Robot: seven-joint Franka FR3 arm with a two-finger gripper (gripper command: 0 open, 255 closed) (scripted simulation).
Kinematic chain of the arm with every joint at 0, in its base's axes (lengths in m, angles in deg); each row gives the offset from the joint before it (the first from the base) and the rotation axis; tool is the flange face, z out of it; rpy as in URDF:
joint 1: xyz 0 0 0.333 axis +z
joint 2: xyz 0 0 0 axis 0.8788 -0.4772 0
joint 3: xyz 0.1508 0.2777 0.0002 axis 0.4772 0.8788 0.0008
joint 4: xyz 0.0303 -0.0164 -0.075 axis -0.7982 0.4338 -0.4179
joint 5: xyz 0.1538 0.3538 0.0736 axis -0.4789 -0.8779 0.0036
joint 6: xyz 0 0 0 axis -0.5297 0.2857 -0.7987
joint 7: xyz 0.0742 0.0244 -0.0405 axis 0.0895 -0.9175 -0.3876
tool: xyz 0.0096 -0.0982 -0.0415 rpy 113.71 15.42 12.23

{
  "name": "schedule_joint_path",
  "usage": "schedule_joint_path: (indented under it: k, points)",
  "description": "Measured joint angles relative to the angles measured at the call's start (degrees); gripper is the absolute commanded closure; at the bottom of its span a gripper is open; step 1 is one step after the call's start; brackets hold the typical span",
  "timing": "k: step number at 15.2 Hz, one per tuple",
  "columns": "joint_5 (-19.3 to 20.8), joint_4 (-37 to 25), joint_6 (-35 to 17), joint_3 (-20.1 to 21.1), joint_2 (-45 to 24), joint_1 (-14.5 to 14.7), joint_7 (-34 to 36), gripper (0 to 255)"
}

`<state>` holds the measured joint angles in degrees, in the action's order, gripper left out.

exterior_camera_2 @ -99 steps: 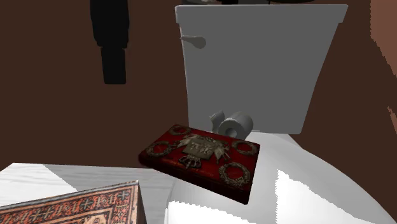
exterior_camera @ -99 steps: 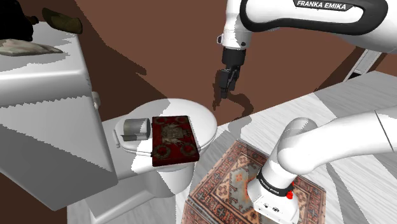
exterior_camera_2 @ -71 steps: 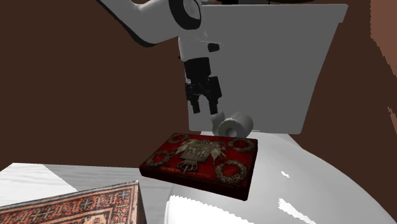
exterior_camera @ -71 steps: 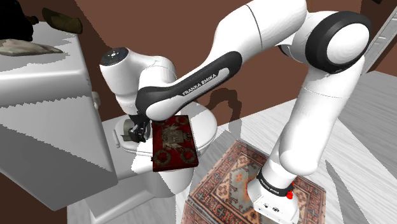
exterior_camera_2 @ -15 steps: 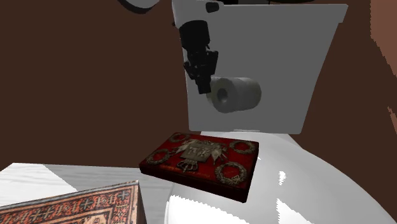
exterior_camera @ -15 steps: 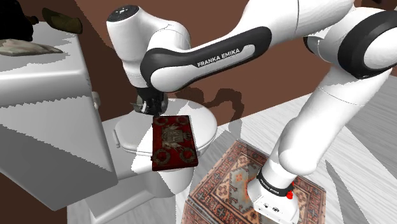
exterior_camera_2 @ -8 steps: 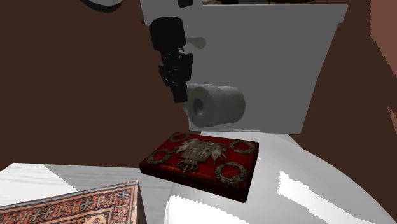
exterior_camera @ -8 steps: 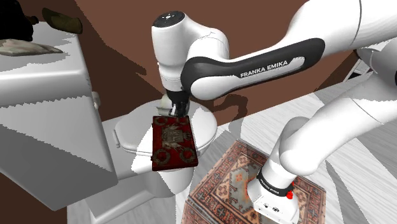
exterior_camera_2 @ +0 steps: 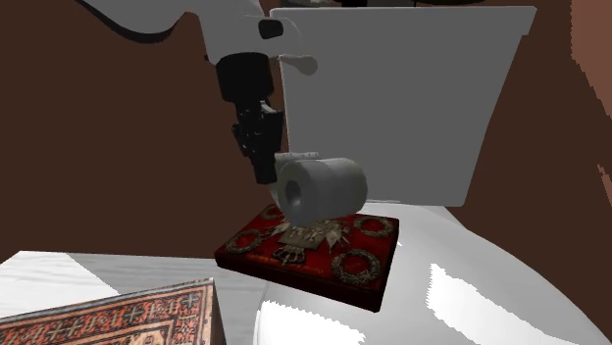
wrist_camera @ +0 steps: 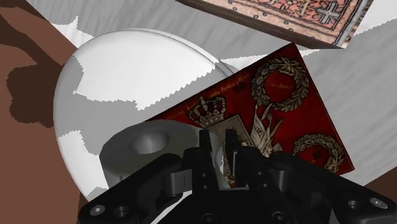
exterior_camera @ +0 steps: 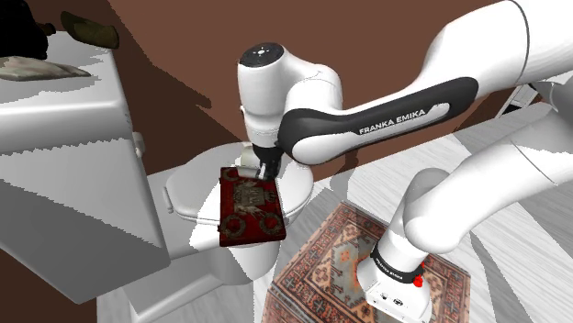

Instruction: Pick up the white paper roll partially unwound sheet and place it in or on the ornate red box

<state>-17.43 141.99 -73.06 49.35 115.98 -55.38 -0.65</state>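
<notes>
While black fingers (exterior_camera_2: 263, 165) clasp the grey-white paper roll (exterior_camera_2: 319, 189), it hangs mid-frame over the flat, ornate red box (exterior_camera_2: 348, 260) lying shut on the white toilet lid (exterior_camera_2: 471, 284).

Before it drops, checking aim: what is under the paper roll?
The red box and toilet lid lie below the hanging paper roll, which hides part of the box's top.

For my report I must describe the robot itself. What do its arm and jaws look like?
The arm is white, with rounded segments and dark joints. A dark band carries white letters FRANKA EMIKA. Near its foot sits a red dot. The jaws are black all over.
</notes>
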Motion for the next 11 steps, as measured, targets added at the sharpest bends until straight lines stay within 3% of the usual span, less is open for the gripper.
schedule_joint_path:
  k: [11]
  points:
    - [1.54, 3.91, -6.82, 1.37, -3.31, -0.69, 3.04, 255]
